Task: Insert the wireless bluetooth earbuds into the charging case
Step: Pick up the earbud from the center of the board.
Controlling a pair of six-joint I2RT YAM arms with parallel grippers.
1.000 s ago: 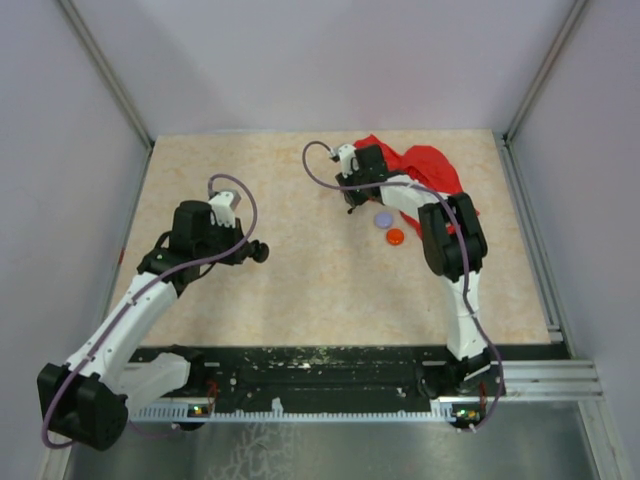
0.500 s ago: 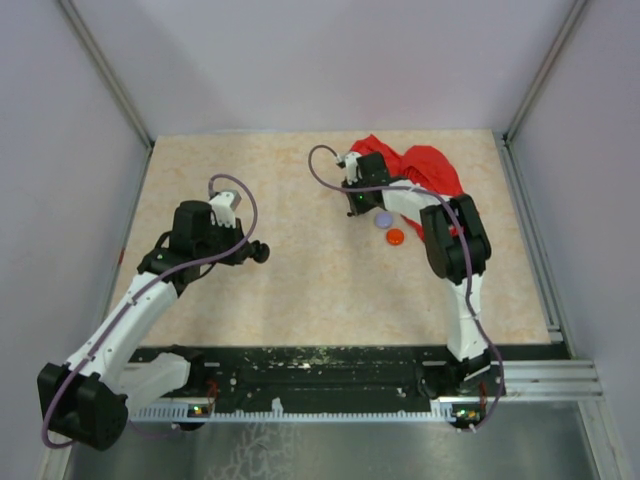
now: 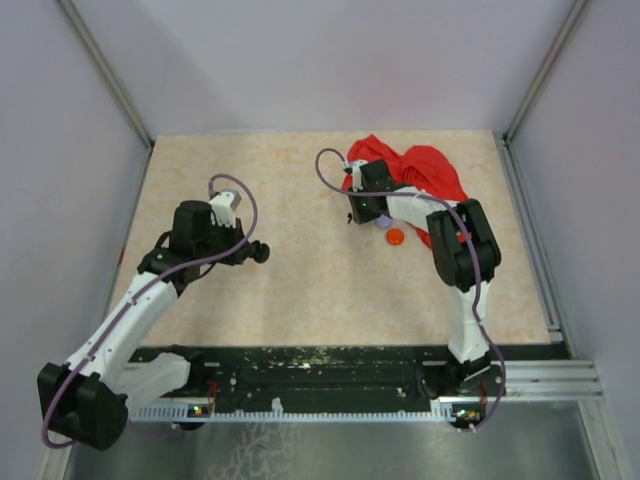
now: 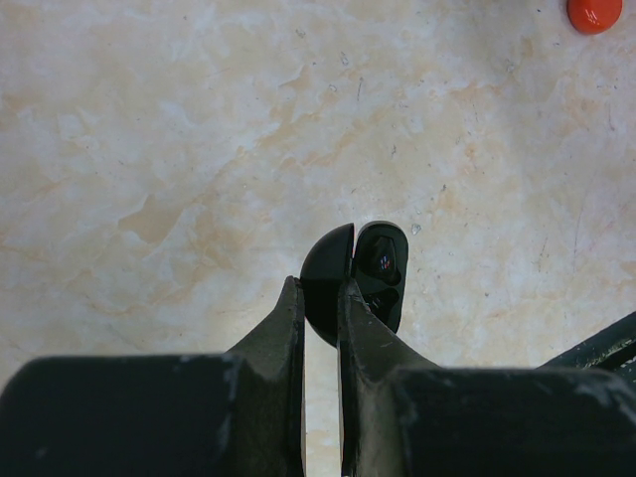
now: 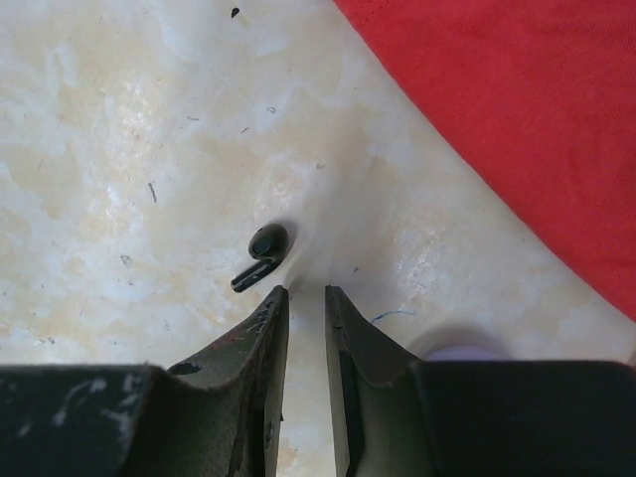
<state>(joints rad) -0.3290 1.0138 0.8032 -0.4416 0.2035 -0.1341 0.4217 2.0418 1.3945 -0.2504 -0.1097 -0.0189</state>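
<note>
Two claws are noted, one per arm. The left claw (image 4: pixel 320 290) is pinched tight on the charging case (image 4: pixel 370 268), a small round black puck gripped by its near edge. From the left wrist view the case shows two halves, a smooth dome on one side and a face with dark recesses on the other. It is held clear of the bench (image 4: pixel 179 149). In the overhead view this case sits over the left-centre of the bench, well apart from the right arm. The right claw (image 5: pixel 303 295) points down at the bench near its far right area, jaws narrow, a slim gap between them and nothing held. One earbud (image 5: pixel 262 256), small and black, lies on the bench just beyond the tip of one finger, outside the gap and apart from it. A red cloth (image 5: pixel 517 109) lies bunched on the far side of that earbud. A lavender disc (image 5: pixel 463 352) shows beside the right claw, mostly hidden by it. A red disc (image 3: pixel 395 237) rests on the bench just beside the lavender one.
</note>
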